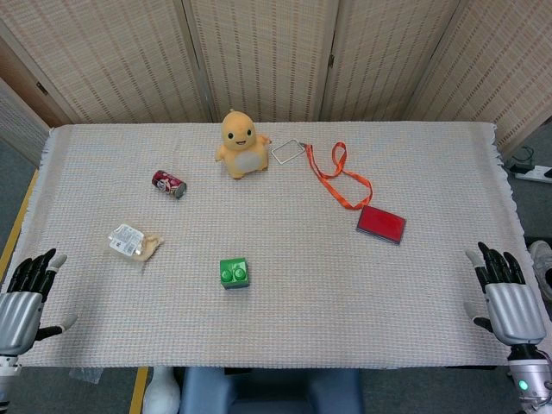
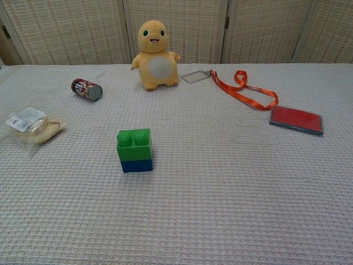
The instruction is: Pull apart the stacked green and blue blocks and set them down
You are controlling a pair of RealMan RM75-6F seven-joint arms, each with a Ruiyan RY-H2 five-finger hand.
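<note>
A green block (image 1: 234, 271) (image 2: 134, 144) sits stacked on a blue block (image 2: 137, 164) near the middle front of the cloth-covered table (image 1: 285, 328). Only a sliver of the blue block (image 1: 235, 285) shows in the head view. My left hand (image 1: 24, 295) hovers at the table's front left edge, fingers spread, holding nothing. My right hand (image 1: 506, 298) hovers at the front right edge, likewise empty with fingers apart. Both hands are far from the stack and neither shows in the chest view.
An orange plush toy (image 1: 241, 144) stands at the back centre. A small red can (image 1: 169, 184) lies on its side at left, a wrapped snack packet (image 1: 134, 241) nearer the left edge. An orange lanyard (image 1: 338, 175) with a clear badge holder and a red card case (image 1: 381, 223) lie at right.
</note>
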